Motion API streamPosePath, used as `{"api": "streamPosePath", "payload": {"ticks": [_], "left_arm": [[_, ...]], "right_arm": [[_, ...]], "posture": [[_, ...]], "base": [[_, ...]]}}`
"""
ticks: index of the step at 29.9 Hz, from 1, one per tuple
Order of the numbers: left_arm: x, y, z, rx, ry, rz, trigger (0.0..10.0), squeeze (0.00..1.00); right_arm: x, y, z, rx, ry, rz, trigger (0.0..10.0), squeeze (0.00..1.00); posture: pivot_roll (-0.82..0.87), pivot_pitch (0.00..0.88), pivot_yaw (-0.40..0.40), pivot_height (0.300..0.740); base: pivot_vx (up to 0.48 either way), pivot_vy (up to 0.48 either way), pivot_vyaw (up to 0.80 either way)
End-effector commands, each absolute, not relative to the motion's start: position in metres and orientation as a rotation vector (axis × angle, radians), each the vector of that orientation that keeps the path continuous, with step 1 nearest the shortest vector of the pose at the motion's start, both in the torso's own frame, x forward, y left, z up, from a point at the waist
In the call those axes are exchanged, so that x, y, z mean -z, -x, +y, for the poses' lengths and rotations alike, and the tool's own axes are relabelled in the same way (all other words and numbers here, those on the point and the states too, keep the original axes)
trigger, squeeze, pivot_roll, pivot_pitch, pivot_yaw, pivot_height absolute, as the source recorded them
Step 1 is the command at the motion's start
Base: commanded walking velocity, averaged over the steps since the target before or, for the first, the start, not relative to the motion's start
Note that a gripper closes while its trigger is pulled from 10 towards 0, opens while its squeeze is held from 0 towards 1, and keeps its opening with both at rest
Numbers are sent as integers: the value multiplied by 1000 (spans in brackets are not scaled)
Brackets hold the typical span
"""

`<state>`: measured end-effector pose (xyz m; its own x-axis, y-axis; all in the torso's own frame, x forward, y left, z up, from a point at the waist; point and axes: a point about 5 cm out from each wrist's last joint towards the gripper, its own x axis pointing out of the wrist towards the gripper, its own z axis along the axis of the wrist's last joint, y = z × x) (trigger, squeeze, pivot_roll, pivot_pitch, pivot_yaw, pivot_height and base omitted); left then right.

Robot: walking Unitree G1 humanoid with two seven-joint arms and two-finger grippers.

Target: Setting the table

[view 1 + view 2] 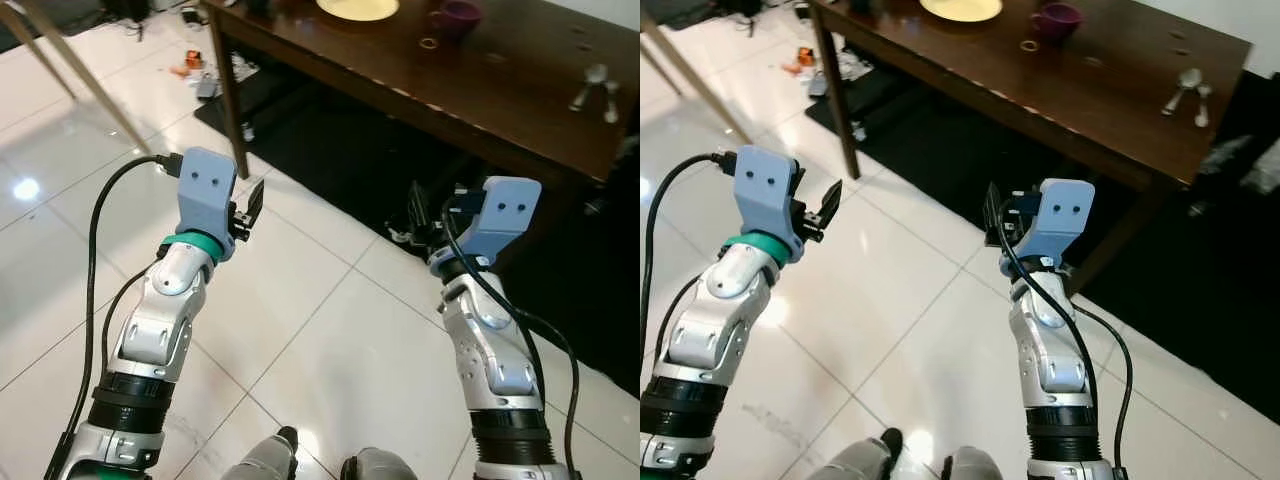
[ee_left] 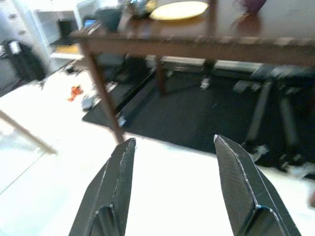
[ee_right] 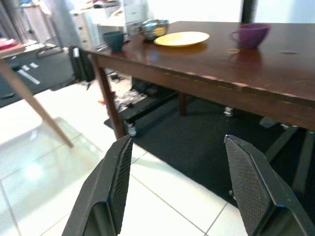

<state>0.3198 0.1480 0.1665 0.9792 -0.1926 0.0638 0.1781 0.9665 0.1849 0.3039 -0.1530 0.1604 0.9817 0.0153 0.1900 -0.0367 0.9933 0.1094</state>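
White tiled floor (image 1: 300, 340), dark table (image 1: 1110, 110) ahead carrying yellow plate (image 3: 181, 38), purple cup (image 3: 251, 35), spoons (image 1: 1185, 92). Left tool (image 2: 172, 189), right tool (image 3: 179, 184) hovering empty, fingers apart. Approaching; next needing reach onto table.

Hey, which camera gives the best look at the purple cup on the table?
The right wrist view: the purple cup stands sharp, side-on, handle visible, beside the yellow plate. Both eye views catch it small near the top edge; the left wrist view crops and blurs it.
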Motion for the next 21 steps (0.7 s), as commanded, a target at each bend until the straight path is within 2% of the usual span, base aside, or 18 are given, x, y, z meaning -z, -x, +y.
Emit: {"api": "streamPosePath", "payload": {"ticks": [1, 2, 3, 4, 8, 14, 21], "left_arm": [[-154, -318, 155, 165, -204, -47, 10000, 0], [-137, -315, 161, 172, -207, 0, 10000, 0], [-137, -315, 161, 172, -207, 0, 10000, 0], [-109, -309, 168, 190, -202, 81, 10000, 0], [-74, -300, 168, 229, -208, 197, 10000, 0], [-46, -291, 156, 287, -226, 295, 10000, 0], [-27, -284, 156, 266, -239, 344, 10000, 0]], "right_arm": [[-149, -302, -157, -15, -81, -154, 10000, 0], [-127, -300, -167, 34, -57, -81, 10000, 0], [-127, -300, -167, 34, -57, -81, 10000, 0], [-91, -293, -183, 112, -25, 44, 10000, 0], [-50, -278, -195, 178, 21, 198, 10000, 0], [-20, -264, -203, 244, 71, 341, 10000, 0], [-4, -254, -197, 221, 83, 382, 10000, 0]], "posture": [[39, 3, 7, 740], [43, 0, 1, 740], [43, 0, 1, 740], [43, 0, -2, 740], [39, 0, -1, 740], [29, 0, 5, 740], [24, 2, 4, 740]], "base": [[0, 0, 794], [0, 0, 794], [0, 0, 794], [0, 0, 794], [0, 0, 794], [0, 0, 794], [0, 0, 794]]}}
